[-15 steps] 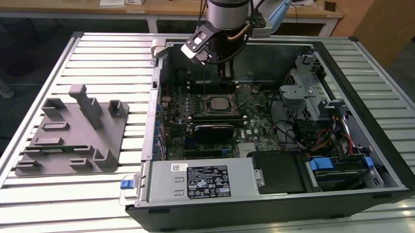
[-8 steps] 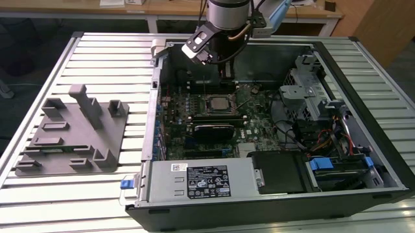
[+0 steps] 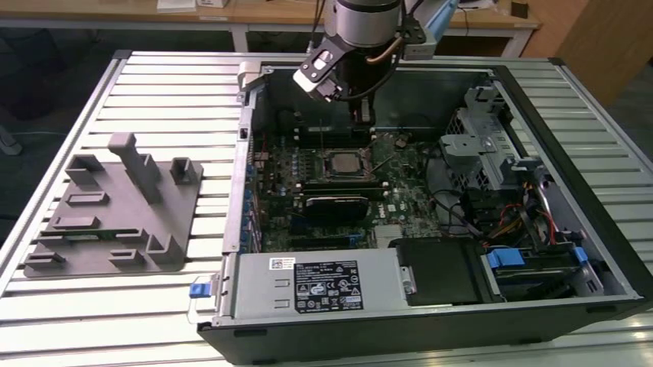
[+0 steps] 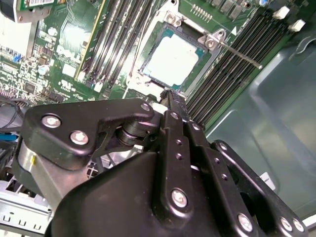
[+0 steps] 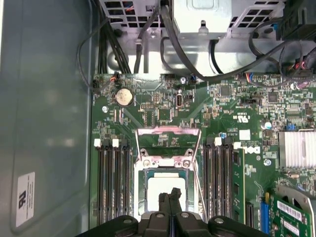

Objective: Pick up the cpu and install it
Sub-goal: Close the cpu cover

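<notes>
The cpu (image 3: pixel 342 163) lies flat in its socket in the middle of the motherboard, inside the opened computer case (image 3: pixel 612 252). Its silver top shows in both wrist views (image 4: pixel 173 59) (image 5: pixel 158 185). The socket's metal retention frame (image 5: pixel 168 143) is swung open beside it, and the thin lever (image 4: pixel 237 52) stands off to one side. My gripper (image 3: pixel 365 115) hangs inside the case just above the socket's edge. Its two black fingers are pressed together, with nothing between them (image 4: pixel 172 96) (image 5: pixel 170 200). Whether the tips touch the cpu I cannot tell.
Memory slots (image 5: pixel 111 182) run along both sides of the socket. A black card (image 3: pixel 337 205) lies in front of it. Cables and drive cages (image 3: pixel 490 153) crowd the exterior view's right. A grey tray with blocks (image 3: pixel 112 214) sits on the slatted table at that view's left.
</notes>
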`<state>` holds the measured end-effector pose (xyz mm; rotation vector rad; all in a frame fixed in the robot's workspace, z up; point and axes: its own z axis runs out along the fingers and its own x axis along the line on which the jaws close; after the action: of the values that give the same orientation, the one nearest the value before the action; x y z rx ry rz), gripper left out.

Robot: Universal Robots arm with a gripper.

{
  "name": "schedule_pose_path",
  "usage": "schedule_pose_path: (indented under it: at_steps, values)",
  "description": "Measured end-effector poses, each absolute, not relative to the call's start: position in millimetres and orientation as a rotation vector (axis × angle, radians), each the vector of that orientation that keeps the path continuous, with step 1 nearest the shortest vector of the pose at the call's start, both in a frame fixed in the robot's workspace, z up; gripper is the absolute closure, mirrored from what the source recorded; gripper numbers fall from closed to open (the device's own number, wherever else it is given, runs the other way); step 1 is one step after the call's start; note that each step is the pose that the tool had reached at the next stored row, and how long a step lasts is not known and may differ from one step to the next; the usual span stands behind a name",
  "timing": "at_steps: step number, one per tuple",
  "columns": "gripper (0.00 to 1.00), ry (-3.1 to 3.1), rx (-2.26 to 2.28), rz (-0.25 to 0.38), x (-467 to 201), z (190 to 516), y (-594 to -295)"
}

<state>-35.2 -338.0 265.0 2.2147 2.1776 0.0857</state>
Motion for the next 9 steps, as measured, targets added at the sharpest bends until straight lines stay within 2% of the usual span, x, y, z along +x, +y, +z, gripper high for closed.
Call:
schedule_pose_path:
  at_steps: [9]
  values:
    - [0.89, 2.178, 2.215, 0.086, -27.0, 265.0, -338.0]
